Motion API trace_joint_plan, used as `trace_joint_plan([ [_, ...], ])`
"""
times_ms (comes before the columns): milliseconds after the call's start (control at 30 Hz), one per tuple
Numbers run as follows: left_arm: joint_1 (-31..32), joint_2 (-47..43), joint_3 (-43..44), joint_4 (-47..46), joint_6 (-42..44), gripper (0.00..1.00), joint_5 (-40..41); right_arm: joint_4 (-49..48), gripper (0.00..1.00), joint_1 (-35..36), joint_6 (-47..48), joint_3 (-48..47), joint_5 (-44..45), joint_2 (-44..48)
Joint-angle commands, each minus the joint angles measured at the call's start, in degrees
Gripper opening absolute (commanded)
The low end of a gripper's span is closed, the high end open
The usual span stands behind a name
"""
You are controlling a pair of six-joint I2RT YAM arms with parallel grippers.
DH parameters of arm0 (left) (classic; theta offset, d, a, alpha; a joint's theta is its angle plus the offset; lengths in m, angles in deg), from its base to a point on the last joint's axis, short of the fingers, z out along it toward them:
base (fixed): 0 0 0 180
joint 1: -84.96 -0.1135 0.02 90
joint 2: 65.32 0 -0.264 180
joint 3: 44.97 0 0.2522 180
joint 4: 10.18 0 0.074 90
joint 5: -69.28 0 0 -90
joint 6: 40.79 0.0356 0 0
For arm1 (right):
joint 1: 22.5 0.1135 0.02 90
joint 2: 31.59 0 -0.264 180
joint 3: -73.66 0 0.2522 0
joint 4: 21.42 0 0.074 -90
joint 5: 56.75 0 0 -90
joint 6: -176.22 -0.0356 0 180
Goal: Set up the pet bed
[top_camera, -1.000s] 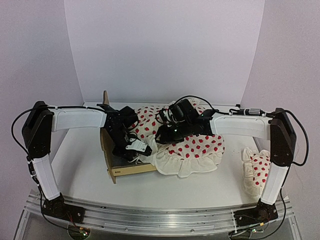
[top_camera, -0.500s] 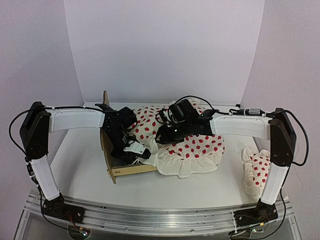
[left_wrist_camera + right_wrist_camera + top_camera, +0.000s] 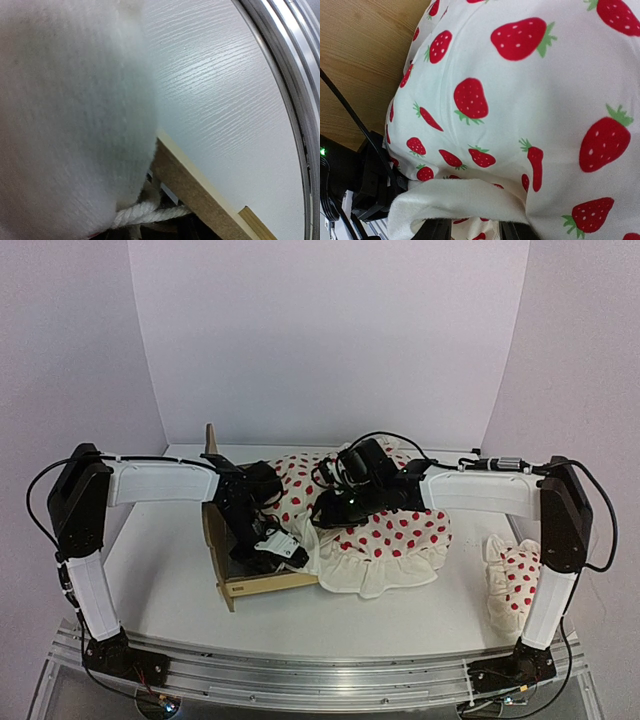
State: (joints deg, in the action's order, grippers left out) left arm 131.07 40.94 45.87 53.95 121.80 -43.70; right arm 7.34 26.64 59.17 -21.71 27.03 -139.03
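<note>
1. Nearest me, the pet bed (image 3: pixel 265 584) sits on the worktop (image 3: pixel 150 560), its side rail just in front of my left claw (image 3: pixel 280 548). That claw is down inside the frame. It is partly open, though cloth fills its camera.
2. The duvet (image 3: pixel 400 535) hem touches that claw. I judge I should catch the hem, not the white cord (image 3: pixel 150 215) under it.
3. Beyond it, my right claw (image 3: pixel 333 510) is partly open at a duvet fold. Both claws should lift and draw the duvet toward the headboard together, gently, so the frame does not slide.
</note>
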Motion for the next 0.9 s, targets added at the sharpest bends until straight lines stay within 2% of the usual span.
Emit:
trace_joint_plan([
  [0, 2.78, -0.38, -4.86, -2.6, 2.78, 0.37, 0.78, -1.09, 0.33, -0.26, 0.39, -0.19, 0.37, 2.93],
  [133, 3.2, -1.32, -8.76, -9.33, 2.18, 0.4, 8.83, -1.03, 0.32, -0.2, 0.44, -0.53, 0.05, 2.89],
  [300, 3.17, -3.92, -10.05, -14.75, -0.02, 0.48, 12.62, -1.04, 0.32, -0.24, 0.45, -0.29, 0.16, 3.42],
  [433, 2.61, -5.47, -5.5, -10.64, -3.17, 0.49, 8.88, -1.04, 0.32, -0.26, 0.42, -0.01, 0.62, 4.24],
  [867, 0.51, -8.86, -0.36, 6.52, -0.43, 0.56, -1.13, -0.15, 0.3, -0.24, 1.49, 3.01, -0.05, 9.81],
])
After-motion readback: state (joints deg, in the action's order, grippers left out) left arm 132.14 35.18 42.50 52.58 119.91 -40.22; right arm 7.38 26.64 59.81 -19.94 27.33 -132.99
